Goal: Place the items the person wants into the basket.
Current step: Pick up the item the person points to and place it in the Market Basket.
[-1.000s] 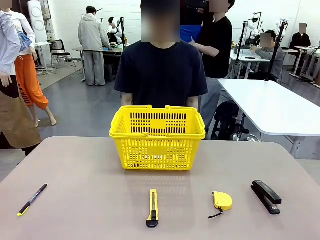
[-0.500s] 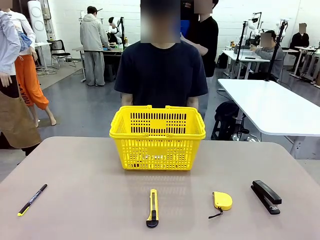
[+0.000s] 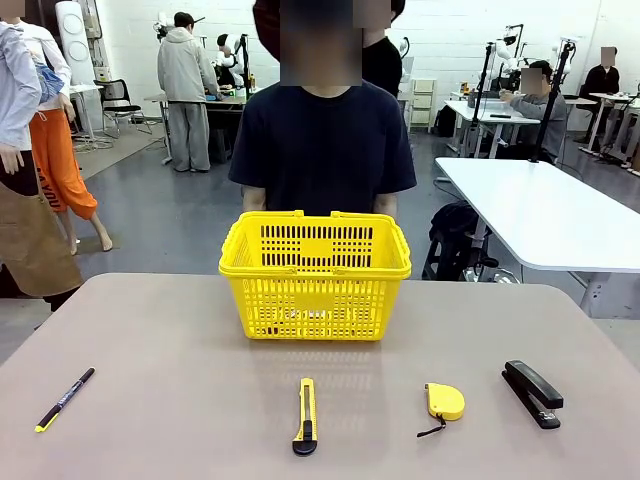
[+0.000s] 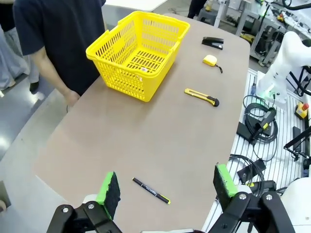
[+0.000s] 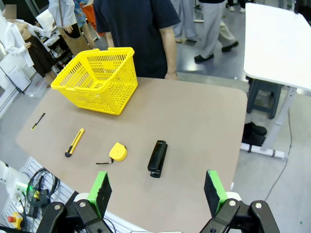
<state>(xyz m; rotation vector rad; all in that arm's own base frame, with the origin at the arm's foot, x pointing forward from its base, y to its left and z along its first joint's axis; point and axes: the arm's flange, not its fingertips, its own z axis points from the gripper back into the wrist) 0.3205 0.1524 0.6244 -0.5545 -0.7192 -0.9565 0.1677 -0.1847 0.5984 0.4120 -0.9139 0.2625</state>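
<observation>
The yellow basket [image 3: 315, 300] stands at the table's far middle, right in front of the person [image 3: 322, 150] in the dark T-shirt, whose hands hang behind the table edge. A black stapler [image 3: 532, 393] lies near right, a yellow tape measure [image 3: 443, 401] to its left. My left gripper [image 4: 166, 183] hangs open high over the table's left end, far from the basket [image 4: 121, 46], the stapler [image 4: 213, 42] and the tape measure [image 4: 210, 60]. My right gripper [image 5: 157, 190] is open high above the near right edge, with the stapler [image 5: 157, 158], tape measure [image 5: 117, 151] and basket [image 5: 104, 92] beyond it.
A yellow-and-black utility knife [image 3: 305, 415] lies near the front middle and a thin black pen [image 3: 64, 398] at the near left. A white table [image 3: 545, 215] stands off to the right. Cables and gear [image 4: 257, 126] sit on the white slatted platform beside the robot's side.
Nothing on the table has moved and both grippers stay open. A passer-by behind the person has walked to the left.
</observation>
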